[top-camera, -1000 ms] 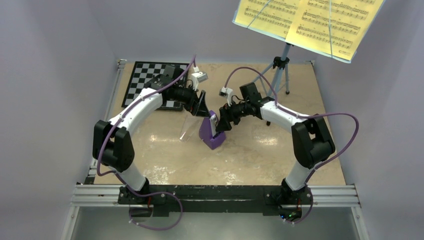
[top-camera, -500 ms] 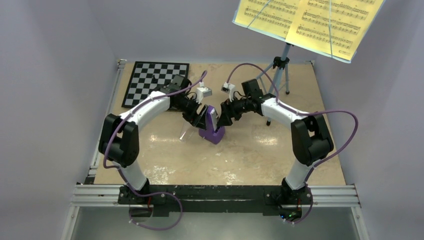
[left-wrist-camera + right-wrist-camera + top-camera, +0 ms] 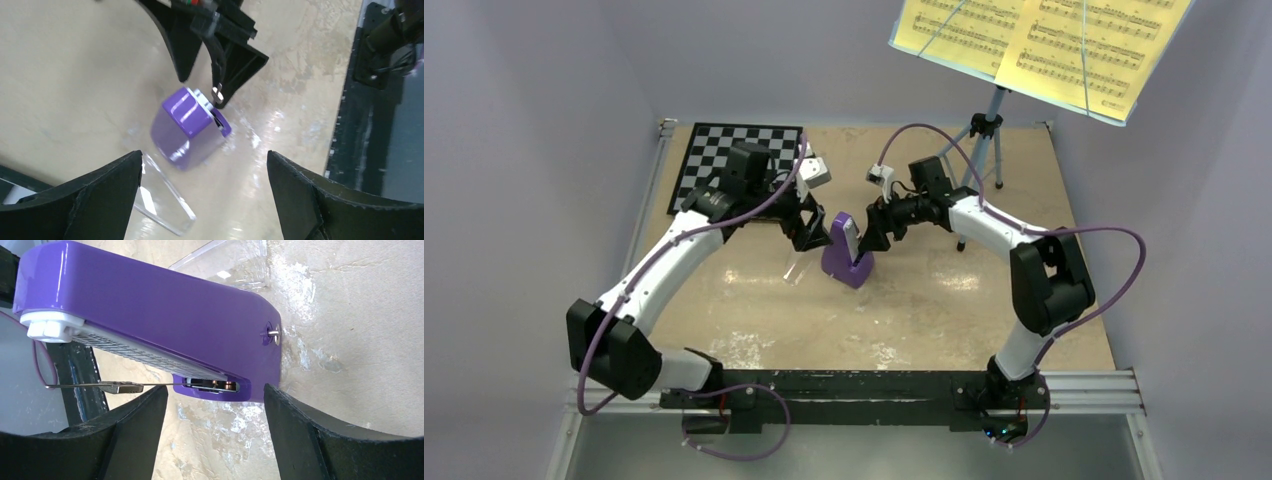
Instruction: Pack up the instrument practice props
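Observation:
The purple metronome (image 3: 845,252) stands mid-table with its thin pendulum rod (image 3: 115,386) swung out. It also shows in the left wrist view (image 3: 186,126) and the right wrist view (image 3: 150,305). My right gripper (image 3: 870,238) is open right beside the metronome, its jaws (image 3: 215,392) apart at the base and not closed on it. My left gripper (image 3: 812,234) is open and empty, a little left of the metronome (image 3: 204,165). The yellow sheet music (image 3: 1039,45) rests on the light blue music stand (image 3: 986,125) at the far right.
A clear plastic cover (image 3: 796,262) lies flat just left of the metronome, under my left gripper (image 3: 160,197). The checkerboard (image 3: 714,160) lies at the far left. Grey walls close in on three sides. The black rail (image 3: 854,385) runs along the near edge.
My left arm has swung its elbow outward and the left gripper has backed slightly off the metronome. The metronome shifted a little away from the near edge. The right gripper stays beside it.

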Controlling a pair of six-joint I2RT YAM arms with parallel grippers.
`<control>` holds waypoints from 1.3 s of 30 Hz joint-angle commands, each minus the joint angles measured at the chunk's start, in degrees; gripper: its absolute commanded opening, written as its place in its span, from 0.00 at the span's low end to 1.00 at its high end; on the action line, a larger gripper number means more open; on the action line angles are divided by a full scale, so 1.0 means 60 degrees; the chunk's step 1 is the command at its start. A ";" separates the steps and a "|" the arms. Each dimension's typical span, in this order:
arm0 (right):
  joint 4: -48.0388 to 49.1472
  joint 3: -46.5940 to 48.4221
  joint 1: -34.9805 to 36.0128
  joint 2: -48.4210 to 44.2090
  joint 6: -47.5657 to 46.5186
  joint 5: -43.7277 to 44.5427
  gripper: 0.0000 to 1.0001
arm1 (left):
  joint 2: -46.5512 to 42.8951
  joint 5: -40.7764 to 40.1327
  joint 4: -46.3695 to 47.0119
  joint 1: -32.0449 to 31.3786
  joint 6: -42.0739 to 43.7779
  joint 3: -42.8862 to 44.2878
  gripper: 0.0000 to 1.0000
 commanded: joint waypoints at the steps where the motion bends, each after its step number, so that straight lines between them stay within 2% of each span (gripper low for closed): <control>1: -0.0206 0.0180 -0.0005 -0.0359 -0.0381 -0.0448 0.75 | -0.0043 0.0360 0.1541 0.0138 0.3035 -0.0212 1.00; 4: -0.0314 0.0263 -0.0003 -0.0287 -0.0484 -0.0562 0.75 | 0.0991 0.1496 0.0848 0.0479 0.4991 0.0805 1.00; 7: -0.0417 0.0405 -0.0006 -0.0155 -0.0469 -0.0640 0.74 | 0.2435 0.2536 -0.1469 0.0516 0.7316 0.2613 1.00; 9: -0.0427 0.0474 -0.0008 -0.0165 -0.0380 -0.0696 0.74 | 0.3161 0.3030 -0.2595 0.0502 0.8321 0.3559 1.00; 11: -0.0409 0.0528 -0.0003 -0.0188 -0.0253 -0.0718 0.74 | 0.3660 0.3323 -0.3202 0.0480 0.8878 0.4227 1.00; 13: -0.0405 0.0604 0.0007 -0.0193 -0.0116 -0.0743 0.73 | 0.3833 0.3390 -0.3364 0.0414 0.9025 0.4399 0.98; 16: -0.0366 0.0618 0.0000 -0.0121 0.0099 -0.0748 0.73 | 0.3864 0.3535 -0.4435 0.0297 1.0111 0.4504 0.95; 22: -0.0372 0.0489 0.0003 -0.0087 0.0077 -0.0726 0.72 | 0.3496 0.3516 -0.4678 0.0073 1.0031 0.3952 0.94; 24: -0.0376 0.0470 0.0003 -0.0081 0.0027 -0.0703 0.72 | 0.3692 0.3420 -0.5360 -0.0036 1.0308 0.4151 0.92; 30: -0.0387 0.0521 -0.0003 -0.0019 -0.0127 -0.0625 0.71 | 0.4119 0.2972 -0.6036 -0.0159 1.0359 0.4387 0.74; 39: -0.0434 0.0565 -0.0002 0.0120 -0.0313 -0.0550 0.71 | 0.4158 0.2764 -0.5126 -0.0188 0.9749 0.4065 0.47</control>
